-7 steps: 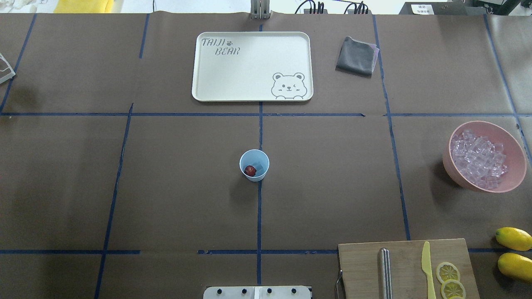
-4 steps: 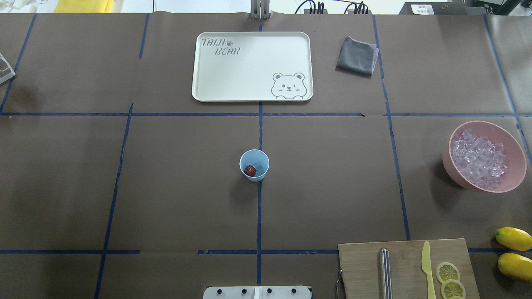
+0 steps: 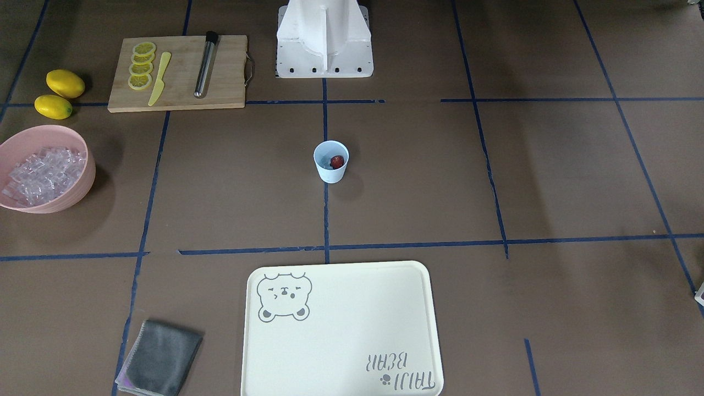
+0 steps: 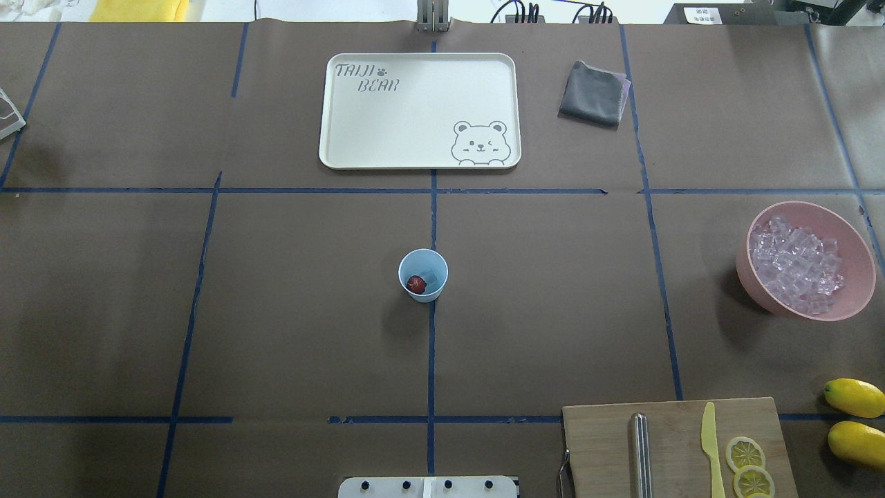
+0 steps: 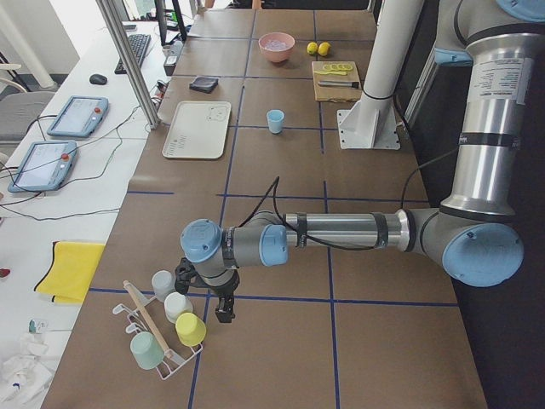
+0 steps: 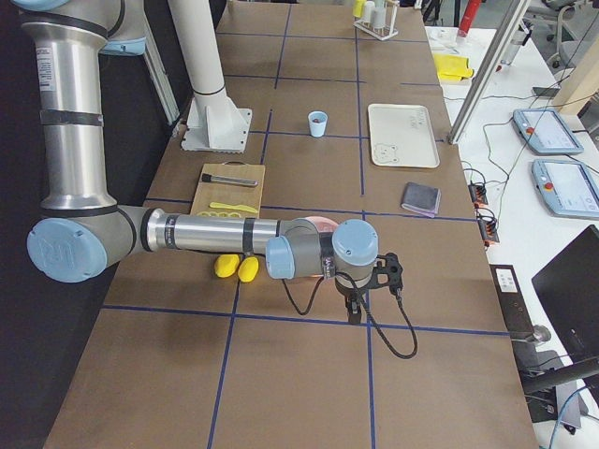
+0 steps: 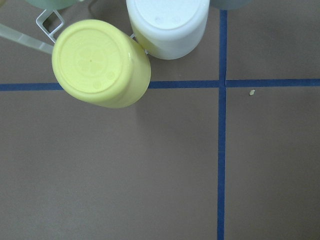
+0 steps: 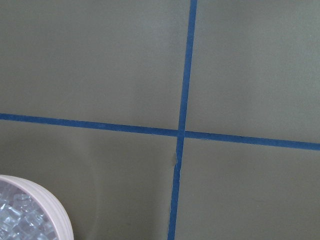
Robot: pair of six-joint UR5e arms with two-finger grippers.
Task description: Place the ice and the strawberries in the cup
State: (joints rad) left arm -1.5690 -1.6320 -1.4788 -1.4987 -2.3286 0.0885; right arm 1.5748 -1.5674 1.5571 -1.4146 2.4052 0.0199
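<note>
The strawberry (image 4: 416, 283) sits inside the cup (image 4: 435, 266), mid-desk. Farther off, the ice (image 4: 795, 266) lies in the pink bowl (image 4: 742, 266). Left fingers (image 5: 222, 312) and right fingers (image 6: 354, 311) hang farthest out (open or shut, I cannot tell). Slippery cubes might drop on that long carry.

The brown paper-covered tabletop (image 4: 276, 311) carries a grid of dark-blue tape lines (image 4: 431, 360). The small pale light-blue plastic cup (image 4: 424, 296) holds a dark-red strawberry (image 4: 415, 283). Clear, whitish ice cubes (image 4: 795, 266) fill the round pink bowl (image 4: 857, 266). The cream rectangular tray (image 4: 415, 111) bears a grey bear drawing and grey lettering. The folded cloth (image 4: 592, 93) is dark grey, and the two lemons (image 4: 855, 397) are bright yellow.
</note>
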